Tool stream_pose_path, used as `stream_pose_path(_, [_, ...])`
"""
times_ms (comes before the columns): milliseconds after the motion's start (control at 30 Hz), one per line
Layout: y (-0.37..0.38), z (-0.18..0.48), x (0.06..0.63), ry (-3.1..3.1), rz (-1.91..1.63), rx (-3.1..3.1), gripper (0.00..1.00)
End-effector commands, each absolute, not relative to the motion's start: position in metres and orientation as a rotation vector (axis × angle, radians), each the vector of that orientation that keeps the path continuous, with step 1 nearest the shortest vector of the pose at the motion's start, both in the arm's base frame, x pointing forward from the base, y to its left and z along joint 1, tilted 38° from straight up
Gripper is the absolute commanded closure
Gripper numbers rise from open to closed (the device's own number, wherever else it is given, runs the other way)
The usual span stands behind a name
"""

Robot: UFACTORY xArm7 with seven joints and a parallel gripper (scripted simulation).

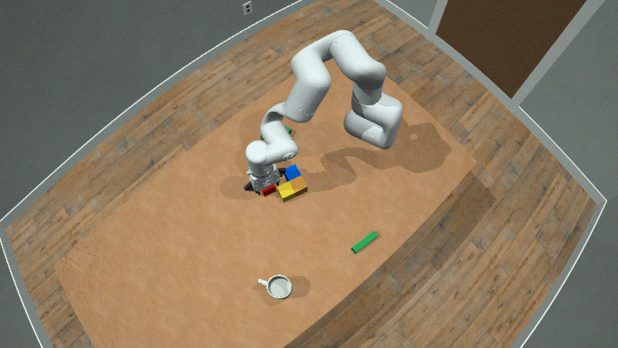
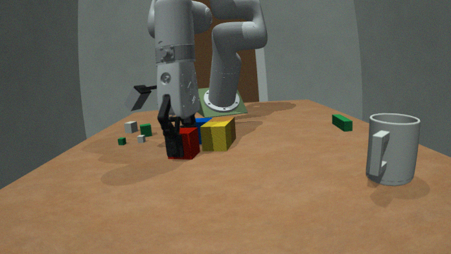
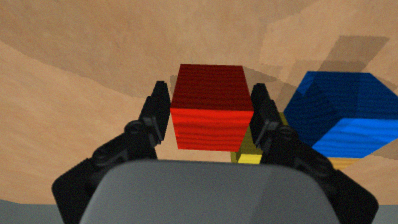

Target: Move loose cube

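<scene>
Top view: mug (image 1: 279, 287) (image 2: 393, 149) standing upright on the tabletop (image 1: 213, 249) (image 2: 246, 201), well apart from the cubes. Gripper (image 1: 254, 188) (image 2: 176, 139) (image 3: 209, 95) released, its fingers parted on either side of the red cube (image 1: 269, 190) (image 2: 190, 142) (image 3: 211, 107), a gap visible at each side in the wrist view. Red cube rests on the tabletop near the yellow cube (image 1: 286, 191) (image 2: 215, 136) (image 3: 249, 159), outside the tight square; blue cube (image 1: 292, 172) (image 2: 203, 121) (image 3: 350, 100) and orange cube (image 1: 298, 184) (image 2: 231, 129) (image 3: 344, 162) sit beside the yellow one.
</scene>
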State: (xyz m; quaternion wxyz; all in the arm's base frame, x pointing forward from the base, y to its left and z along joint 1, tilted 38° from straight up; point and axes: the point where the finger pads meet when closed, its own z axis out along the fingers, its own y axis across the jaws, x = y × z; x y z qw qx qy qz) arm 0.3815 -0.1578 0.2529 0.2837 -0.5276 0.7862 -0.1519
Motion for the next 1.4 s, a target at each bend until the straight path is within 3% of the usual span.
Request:
stream_pose_path(0, [-0.159,0.254,0.382,2.103,-0.41,-1.41,0.21])
stream_pose_path(1367, [-0.162,0.306,0.342,2.103,-0.41,-1.41,0.21])
